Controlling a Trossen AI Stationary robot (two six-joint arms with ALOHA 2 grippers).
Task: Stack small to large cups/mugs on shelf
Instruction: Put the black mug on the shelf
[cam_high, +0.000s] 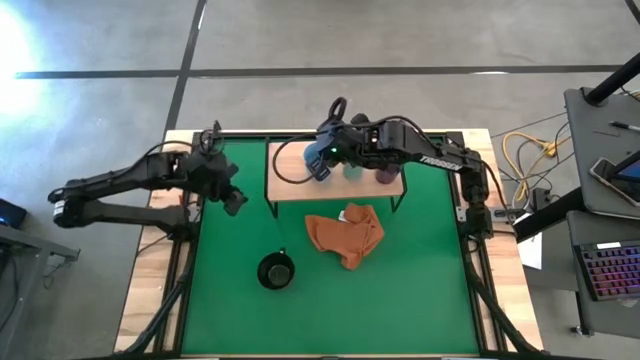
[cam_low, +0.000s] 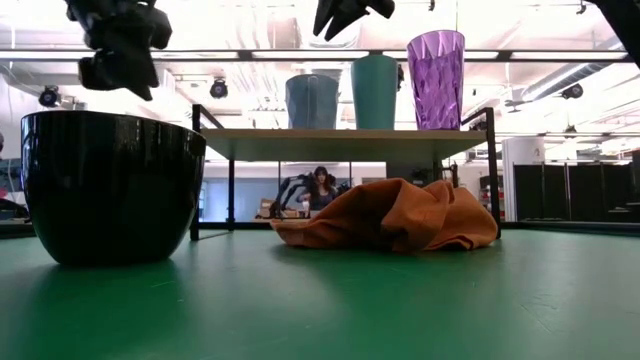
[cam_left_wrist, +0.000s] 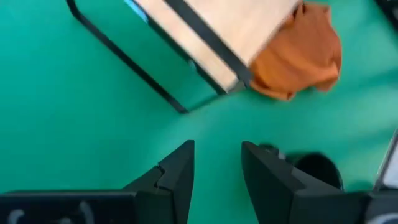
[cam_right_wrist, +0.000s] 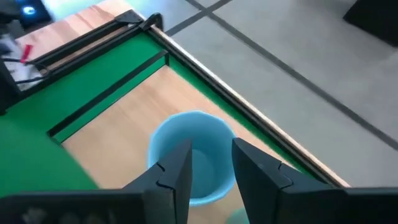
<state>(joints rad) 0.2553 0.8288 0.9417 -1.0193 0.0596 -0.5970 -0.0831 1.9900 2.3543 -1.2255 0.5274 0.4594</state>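
Three vessels stand in a row on the light-wood shelf (cam_high: 290, 186): the light blue mug (cam_low: 312, 101), the teal-green cup (cam_low: 375, 90) and the taller purple cup (cam_low: 435, 65). The squat black mug (cam_high: 275, 270) rests on its base on the green mat, nearer the near edge. My right gripper (cam_right_wrist: 210, 167) is open and hovers above the light blue mug (cam_right_wrist: 193, 134); in the low view it (cam_low: 345, 15) is clear of the cups. My left gripper (cam_left_wrist: 217, 167) is open in the air over the mat's left part, left of the shelf, with the black mug (cam_left_wrist: 318, 169) beyond its fingers.
A crumpled orange cloth (cam_high: 346, 235) lies on the mat just in front of the shelf, between it and the black mug. The shelf's thin black legs (cam_left_wrist: 127, 59) stand on the mat. Bare green mat (cam_high: 420, 300) lies toward the near right.
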